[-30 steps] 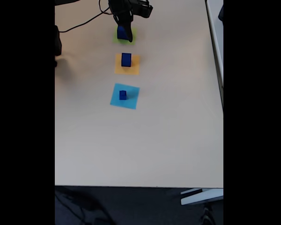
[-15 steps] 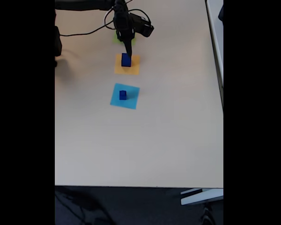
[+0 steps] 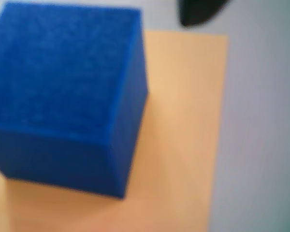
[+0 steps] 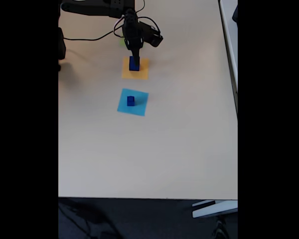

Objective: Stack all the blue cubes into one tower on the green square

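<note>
Your black two-finger gripper [image 4: 134, 56] hangs directly over the solid navy-blue cube [image 4: 134, 63] on the flat orange paper square [image 4: 135, 73], the cube lying straight below the fingers, whose spread you cannot tell.

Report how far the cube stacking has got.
Done: cannot confirm; the green square is mostly hidden behind the arm, so any cube on it is out of sight. In hand: the gripper is down at the cube on the orange square, which fills the wrist view; a grasp cannot be told. Left: that cube and the small cube on the light-blue square.
</note>
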Available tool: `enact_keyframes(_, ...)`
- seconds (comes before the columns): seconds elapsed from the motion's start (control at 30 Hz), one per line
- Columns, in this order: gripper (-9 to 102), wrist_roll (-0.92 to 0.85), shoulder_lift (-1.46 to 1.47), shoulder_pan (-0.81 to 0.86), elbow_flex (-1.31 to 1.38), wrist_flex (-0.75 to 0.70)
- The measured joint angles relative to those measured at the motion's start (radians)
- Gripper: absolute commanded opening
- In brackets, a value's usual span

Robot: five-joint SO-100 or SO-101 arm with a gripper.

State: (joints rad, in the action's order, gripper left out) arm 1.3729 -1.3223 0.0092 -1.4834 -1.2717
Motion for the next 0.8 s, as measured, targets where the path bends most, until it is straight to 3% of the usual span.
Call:
enact_keyframes(0.53, 31, -0.048, 0.044, 0.046, -0.083, 0.127)
enact_keyframes(0.8, 16, -0.081, 0.046, 0.051, -0.083, 0.146)
